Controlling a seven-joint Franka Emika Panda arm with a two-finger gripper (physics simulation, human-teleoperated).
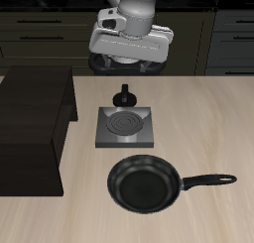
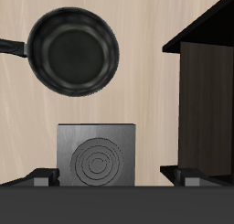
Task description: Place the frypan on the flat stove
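Frypan: round, black and shallow, flat on the light wooden table near its front edge; nothing touches it. In the wrist view the frypan's bowl shows whole, its inside bare.
Frypan handle: long, thin and black, lying sideways along the table, away from the cabinet.
Flat stove: grey square plate with a dark spiral coil, just behind the frypan, a strip of bare table between them.
Gripper: raised at the table's back, behind the stove, well apart from the frypan.
Fingers: spread wide, holding nothing; the stove lies between the tips, the frypan beyond them.
Black knob-shaped object: at the stove's rear edge.
Dark brown cabinet block: beside the stove and frypan.
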